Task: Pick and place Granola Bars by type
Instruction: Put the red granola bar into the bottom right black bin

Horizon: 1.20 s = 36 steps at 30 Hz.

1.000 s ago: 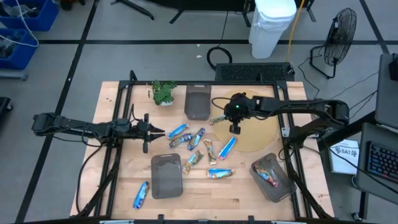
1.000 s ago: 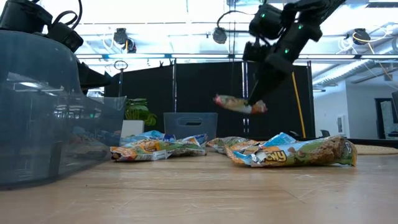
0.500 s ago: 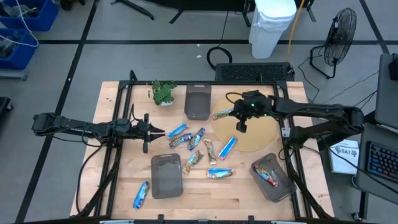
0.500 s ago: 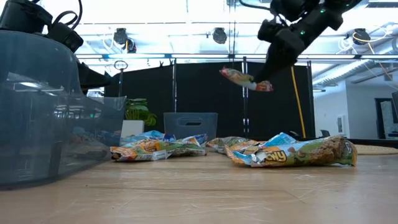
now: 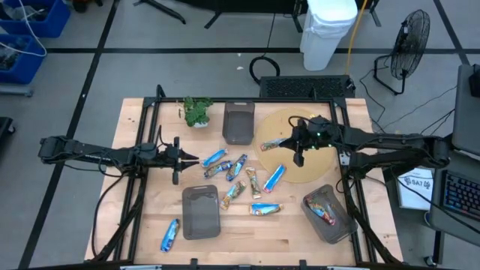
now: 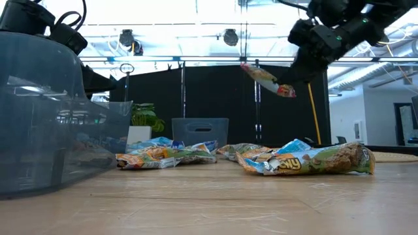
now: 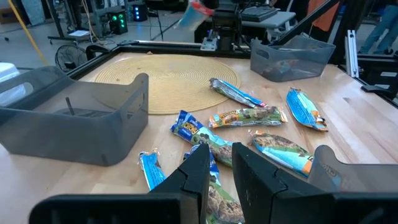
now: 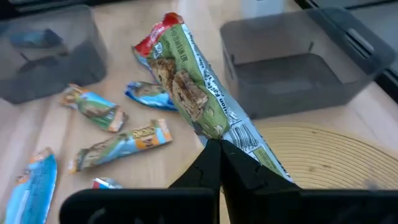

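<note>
Gripping a red-ended granola bar (image 8: 199, 93), right fingers (image 8: 219, 163), label unreadable

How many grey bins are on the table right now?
3. One bin sits at the far edge beside the plant, one bin near the front middle, and one bin at the front right corner, already holding bars.

wooden table (image 5: 142, 225) | on it: Granola Bars (image 5: 236, 166), grey bins (image 5: 200, 211), round mat (image 5: 309, 166), plant (image 5: 197, 111)
</note>
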### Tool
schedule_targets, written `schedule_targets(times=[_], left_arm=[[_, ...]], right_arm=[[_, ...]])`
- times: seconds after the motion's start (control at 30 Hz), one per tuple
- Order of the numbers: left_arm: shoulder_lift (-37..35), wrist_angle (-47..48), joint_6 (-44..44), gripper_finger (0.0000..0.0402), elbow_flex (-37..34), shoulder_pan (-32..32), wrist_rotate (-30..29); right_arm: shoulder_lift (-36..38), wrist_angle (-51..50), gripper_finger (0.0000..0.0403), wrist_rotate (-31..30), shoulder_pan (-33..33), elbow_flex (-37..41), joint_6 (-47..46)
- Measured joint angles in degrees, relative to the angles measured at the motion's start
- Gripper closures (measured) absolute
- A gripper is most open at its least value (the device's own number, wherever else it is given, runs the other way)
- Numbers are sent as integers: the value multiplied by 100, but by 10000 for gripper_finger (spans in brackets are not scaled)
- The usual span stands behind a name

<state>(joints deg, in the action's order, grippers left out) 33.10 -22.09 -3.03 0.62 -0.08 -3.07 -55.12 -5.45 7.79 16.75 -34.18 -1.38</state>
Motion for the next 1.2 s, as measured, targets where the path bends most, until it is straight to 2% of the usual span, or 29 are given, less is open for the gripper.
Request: schedule_targets(times=[0.47,0.87,1.03,1.2], left_arm=[[0,-2,2,327,0,0,0],[0,-26,7,327,0,0,-2],[0,-44,7,327,-2,0,-5],[0,-44,4,327,-2,0,-59]], right_arm=[[1565,1574,403,-4,4,1690,-691],[2345,3445,403,351,-4,2914,-1006],[2543,3839,403,444,-33,3119,-1186],[2547,4196,403,546,-370,3130,-1190]])
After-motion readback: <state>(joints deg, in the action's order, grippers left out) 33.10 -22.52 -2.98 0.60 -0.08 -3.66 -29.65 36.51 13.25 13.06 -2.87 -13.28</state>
